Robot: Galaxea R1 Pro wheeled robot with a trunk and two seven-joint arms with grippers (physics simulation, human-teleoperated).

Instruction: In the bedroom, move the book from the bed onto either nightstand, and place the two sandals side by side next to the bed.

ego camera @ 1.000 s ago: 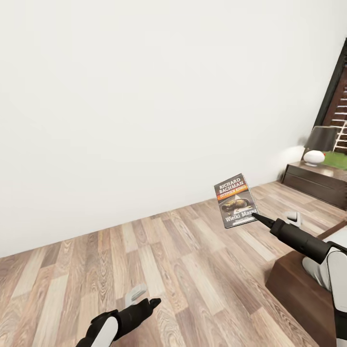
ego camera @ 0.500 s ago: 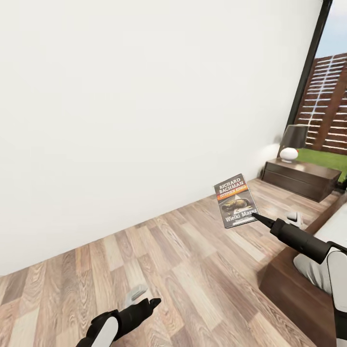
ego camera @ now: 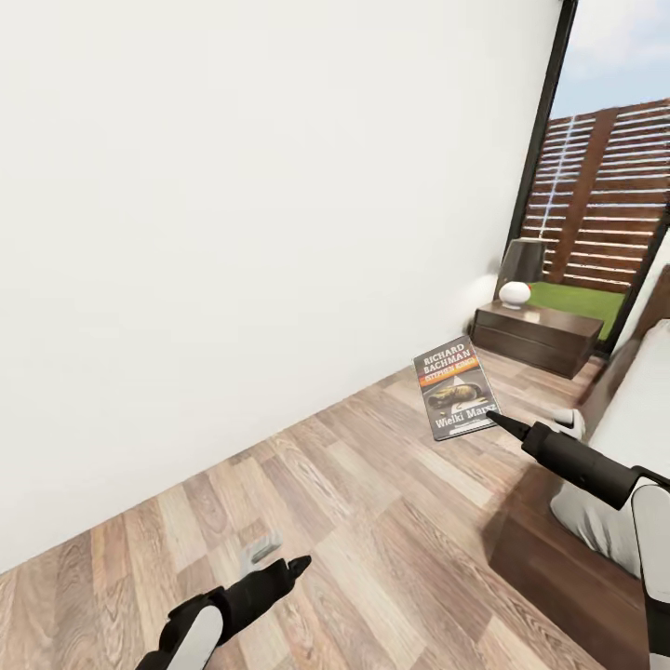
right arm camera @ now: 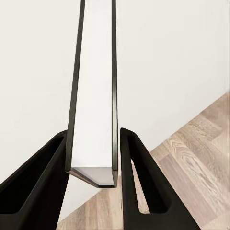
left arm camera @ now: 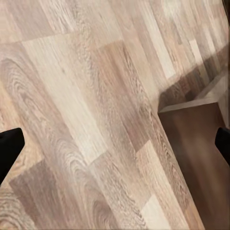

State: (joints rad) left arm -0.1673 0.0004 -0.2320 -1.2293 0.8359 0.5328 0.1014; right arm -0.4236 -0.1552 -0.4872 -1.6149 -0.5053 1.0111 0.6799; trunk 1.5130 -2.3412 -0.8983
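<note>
The left gripper (ego camera: 284, 569) hangs spread and empty over the floor (ego camera: 372, 502). The right gripper (right arm camera: 93, 163) pinches the book (ego camera: 455, 387) in mid-air, mid-carry. Next likely calls for driving to the nightstand (ego camera: 535, 337) beyond and setting it flat there.

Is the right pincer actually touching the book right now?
Touching. The right wrist view shows the book edge-on between the right pincer's two fingers, both pressed against its covers with no gap; the head view shows it held above the floor.

A plain white wall (ego camera: 233, 233) meets wood-plank floor (ego camera: 372, 502); beyond, a tall window (ego camera: 605, 186) shows slatted fencing (ego camera: 614, 195).
</note>
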